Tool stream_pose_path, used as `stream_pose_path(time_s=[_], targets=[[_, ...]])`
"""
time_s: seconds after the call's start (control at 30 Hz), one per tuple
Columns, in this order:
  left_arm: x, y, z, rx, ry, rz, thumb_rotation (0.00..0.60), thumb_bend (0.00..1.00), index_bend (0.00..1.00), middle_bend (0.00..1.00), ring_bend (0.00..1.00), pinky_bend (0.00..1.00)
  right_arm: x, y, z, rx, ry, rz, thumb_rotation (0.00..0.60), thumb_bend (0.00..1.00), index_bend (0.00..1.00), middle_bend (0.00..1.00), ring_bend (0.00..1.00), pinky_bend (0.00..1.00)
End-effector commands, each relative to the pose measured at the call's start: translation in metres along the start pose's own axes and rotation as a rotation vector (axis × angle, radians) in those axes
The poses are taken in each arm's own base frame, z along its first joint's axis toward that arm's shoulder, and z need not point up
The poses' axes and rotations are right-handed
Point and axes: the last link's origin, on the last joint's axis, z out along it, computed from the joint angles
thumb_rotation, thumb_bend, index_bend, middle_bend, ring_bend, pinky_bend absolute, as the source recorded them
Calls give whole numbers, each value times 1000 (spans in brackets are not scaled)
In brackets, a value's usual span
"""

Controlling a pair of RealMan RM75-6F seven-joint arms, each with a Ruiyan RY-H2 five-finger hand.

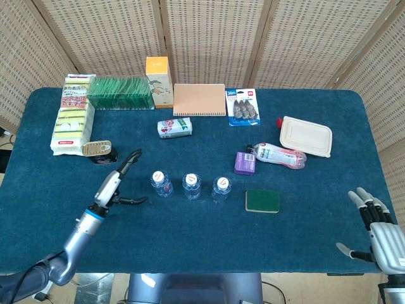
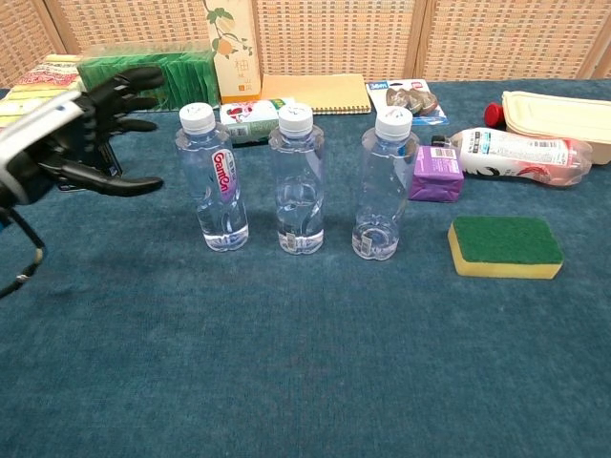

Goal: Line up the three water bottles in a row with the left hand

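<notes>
On the blue bench (image 1: 304, 221), the left robot hand (image 2: 81, 134), fingers spread and empty, could topple the three clear plastic water bottles (image 2: 299, 181) if swung back.

bottles (image 2: 296, 179) abreast; sponge (image 2: 505, 246) rightward

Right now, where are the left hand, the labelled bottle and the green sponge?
left hand (image 2: 81, 134), chest view, on the palm.
labelled bottle (image 2: 214, 181), chest view, on its body by the label.
green sponge (image 2: 506, 240), chest view, on its green top face.
</notes>
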Motion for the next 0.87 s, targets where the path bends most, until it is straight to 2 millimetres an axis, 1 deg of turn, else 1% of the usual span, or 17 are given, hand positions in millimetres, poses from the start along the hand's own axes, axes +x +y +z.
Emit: stream_pose_path(time_s=[0.03, 0.1, 0.13, 0.23, 0.37, 0.5, 0.63, 0.73, 0.87], targets=[[51, 25, -45, -1, 82, 125, 600, 152, 0, 0, 0, 32, 0, -1, -1, 2, 1, -8, 600, 0, 46, 0, 0, 26], [73, 36, -63, 34, 110, 221, 600, 152, 0, 0, 0, 9, 0, -2, -1, 2, 5, -17, 600, 0, 46, 0, 0, 26], [80, 40, -70, 62, 111, 262, 600, 151, 0, 0, 0, 3, -1, -2, -1, 1, 8, -21, 600, 0, 46, 0, 0, 26], [108, 53, -105, 224, 97, 454, 600, 156, 0, 0, 0, 0, 0, -3, -2, -8, 28, -48, 600, 0, 46, 0, 0, 24], [124, 64, -136, 372, 79, 567, 600, 160, 0, 0, 0, 0, 0, -4, -3, -19, 46, -68, 600, 0, 50, 0, 0, 20], [130, 65, -169, 490, 67, 612, 600, 159, 0, 0, 0, 0, 0, -4, -4, -30, 66, -93, 600, 0, 52, 0, 0, 17], [129, 66, -193, 539, 73, 632, 600, 161, 0, 0, 0, 0, 2, -3, -4, -59, 108, -147, 600, 0, 53, 0, 0, 8], [126, 67, -204, 550, 79, 640, 600, 161, 0, 0, 0, 0, 2, -3, -4, -78, 153, -176, 600, 0, 58, 0, 0, 2], [126, 68, -206, 527, 77, 644, 600, 161, 0, 0, 0, 0, 2, -4, -5, -87, 181, -195, 600, 0, 61, 0, 0, 0]])
